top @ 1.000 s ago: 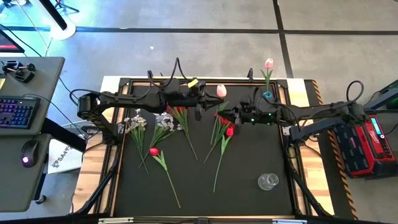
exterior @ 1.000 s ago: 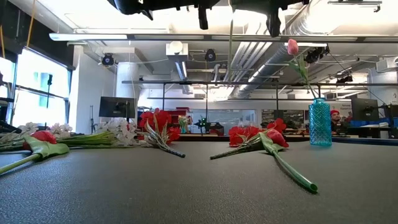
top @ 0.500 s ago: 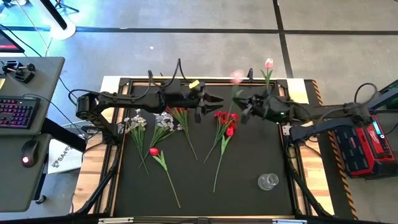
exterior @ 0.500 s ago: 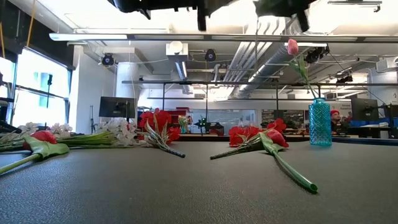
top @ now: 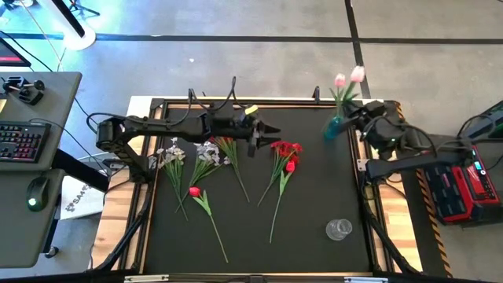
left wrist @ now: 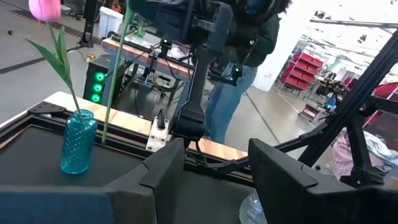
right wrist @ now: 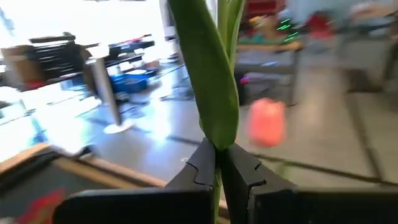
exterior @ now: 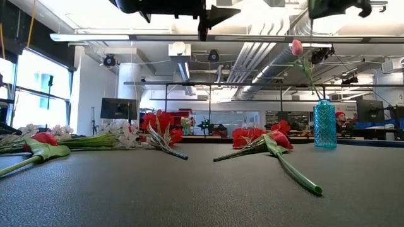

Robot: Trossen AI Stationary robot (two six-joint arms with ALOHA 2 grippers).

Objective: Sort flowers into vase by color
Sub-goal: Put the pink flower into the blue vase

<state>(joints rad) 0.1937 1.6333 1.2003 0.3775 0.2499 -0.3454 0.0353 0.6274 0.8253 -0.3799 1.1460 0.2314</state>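
dark jointed arms [top: 165,124], looped black cables

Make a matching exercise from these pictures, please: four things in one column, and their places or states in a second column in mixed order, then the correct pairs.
Things
1. blue vase
2. clear glass
3. right gripper
4. white blossom sprays

Places or states
A. lying on the mat's left part
B. shut on a tulip stem, held in the air by the blue vase
C. standing at the mat's far right corner, one pink tulip in it
D. standing empty on the mat's near right part

Pairs: 1-C, 2-D, 3-B, 4-A
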